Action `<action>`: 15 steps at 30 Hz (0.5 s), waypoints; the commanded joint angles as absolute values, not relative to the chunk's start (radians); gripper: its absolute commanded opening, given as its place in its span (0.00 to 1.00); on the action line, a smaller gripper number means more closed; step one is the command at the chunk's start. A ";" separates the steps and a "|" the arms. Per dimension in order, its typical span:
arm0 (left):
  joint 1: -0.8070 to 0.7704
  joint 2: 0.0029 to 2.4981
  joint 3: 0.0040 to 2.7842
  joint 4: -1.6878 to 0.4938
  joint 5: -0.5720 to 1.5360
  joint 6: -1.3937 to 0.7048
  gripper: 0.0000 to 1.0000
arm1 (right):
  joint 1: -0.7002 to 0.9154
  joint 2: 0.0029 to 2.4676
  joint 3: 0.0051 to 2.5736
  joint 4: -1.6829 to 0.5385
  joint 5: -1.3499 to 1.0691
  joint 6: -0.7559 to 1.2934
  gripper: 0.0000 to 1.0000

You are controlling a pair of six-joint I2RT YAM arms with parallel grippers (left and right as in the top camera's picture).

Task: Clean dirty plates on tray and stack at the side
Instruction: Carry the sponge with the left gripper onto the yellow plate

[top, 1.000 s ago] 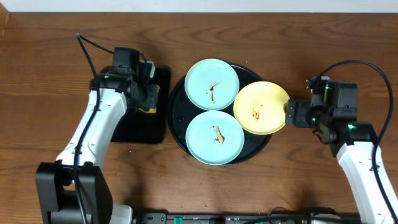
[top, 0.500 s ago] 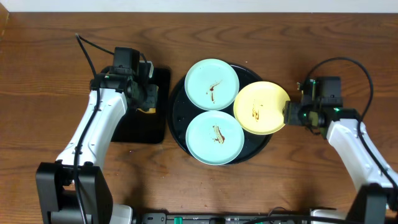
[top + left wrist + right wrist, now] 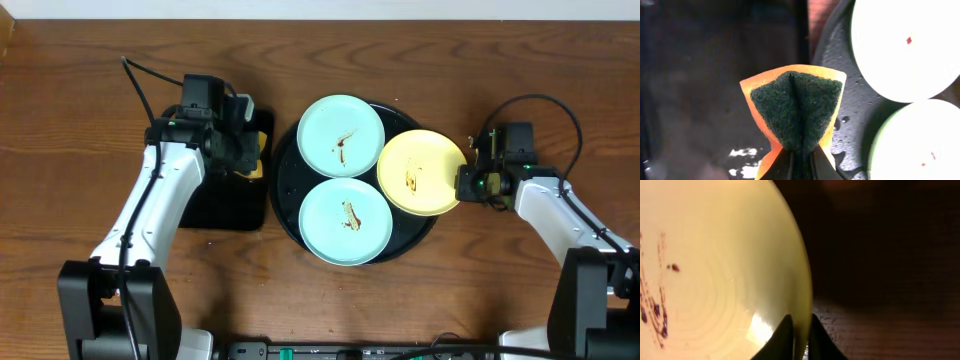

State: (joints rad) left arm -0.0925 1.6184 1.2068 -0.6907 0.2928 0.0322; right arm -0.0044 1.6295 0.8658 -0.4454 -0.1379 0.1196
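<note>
Three smeared plates lie on the round black tray (image 3: pixel 287 185): a mint plate (image 3: pixel 341 135) at the back, another mint plate (image 3: pixel 346 221) in front, and a yellow plate (image 3: pixel 421 172) overhanging the tray's right rim. My right gripper (image 3: pixel 463 183) is shut on the yellow plate's right edge (image 3: pixel 799 280), one finger above the rim and one below. My left gripper (image 3: pixel 247 155) is shut on a folded orange sponge with a dark green scrub face (image 3: pixel 795 107), held just left of the tray above the small rectangular tray (image 3: pixel 225 205).
Both mint plates (image 3: pixel 905 45) (image 3: pixel 920 142) show at the right of the left wrist view, with water drops on the tray (image 3: pixel 847 112) between them. Bare wooden table (image 3: pixel 520 80) surrounds both trays.
My right gripper has closed on the yellow plate's edge, and the right arm has swung in closer to it. The left gripper with the sponge has shifted slightly toward the tray.
</note>
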 commanded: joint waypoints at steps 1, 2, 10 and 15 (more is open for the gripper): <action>-0.121 1.610 1.230 -0.664 0.384 0.028 0.08 | -0.005 1.634 0.884 -0.446 -0.152 0.120 0.04; -0.132 1.610 1.230 -0.651 0.398 0.028 0.08 | -0.005 1.634 0.884 -0.446 -0.160 0.120 0.02; -0.242 1.610 1.231 -0.563 0.416 -0.048 0.07 | -0.005 1.626 0.884 -0.462 -0.169 0.138 0.01; -0.352 1.610 1.233 -0.490 0.421 -0.111 0.07 | -0.005 1.596 0.884 -0.467 -0.170 0.172 0.01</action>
